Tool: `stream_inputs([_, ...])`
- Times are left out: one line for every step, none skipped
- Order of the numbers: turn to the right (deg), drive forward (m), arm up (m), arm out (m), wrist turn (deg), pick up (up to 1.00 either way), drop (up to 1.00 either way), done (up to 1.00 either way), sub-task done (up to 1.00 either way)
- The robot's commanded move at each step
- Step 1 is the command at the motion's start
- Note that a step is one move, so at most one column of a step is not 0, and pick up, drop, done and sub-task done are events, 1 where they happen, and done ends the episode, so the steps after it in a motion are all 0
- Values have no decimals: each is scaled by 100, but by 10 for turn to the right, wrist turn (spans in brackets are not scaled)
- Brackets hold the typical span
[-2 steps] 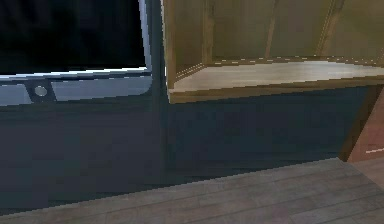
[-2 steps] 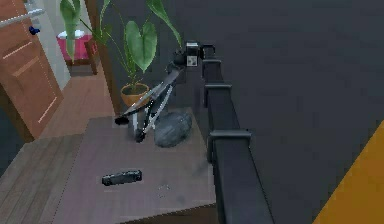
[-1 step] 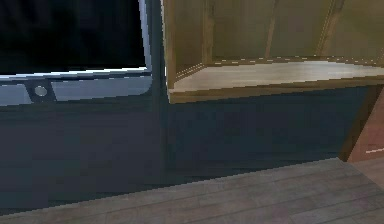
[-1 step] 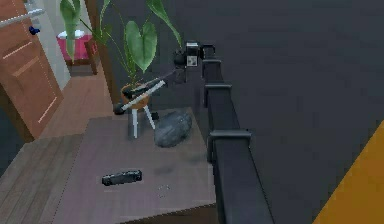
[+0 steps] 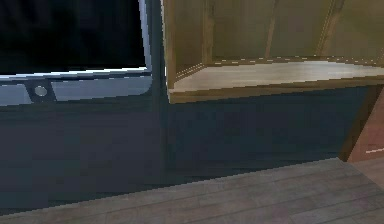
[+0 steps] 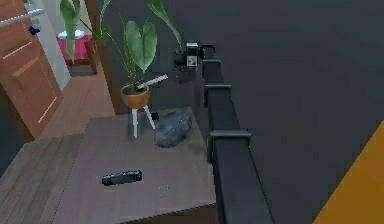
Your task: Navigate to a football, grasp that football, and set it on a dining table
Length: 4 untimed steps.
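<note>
Forward view: faces a dark screen (image 5: pixel 70 35) at left and a wooden shelf (image 5: pixel 270 75) at right, over plank floor (image 5: pixel 250 195); arm side view: looks onto a small dark table (image 6: pixel 100 150), with the arm (image 6: pixel 225 130) reaching along its edge; places the gripper (image 6: pixel 160 79) at a potted plant (image 6: pixel 137 60) on that table; cannot tell finger spacing, nor whether anything is held; finds a grey lump (image 6: pixel 175 128), possibly the football, resting on the table beside the plant's stand.

Tool (image 6: pixel 152 82) tip overlaps plant pot (image 6: pixel 135 96); hold unclear. Grey lump (image 6: pixel 175 128) unidentifiable.
</note>
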Motion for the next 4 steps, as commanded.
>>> stream_inputs([0,0,-30,0,0,0,0,0,0])
stream_inputs([0,0,0,0,0,100,0,0,0])
stream_inputs([0,0,10,0,0,0,0,0,0])
stream_inputs([0,0,24,0,0,0,0,0,0])
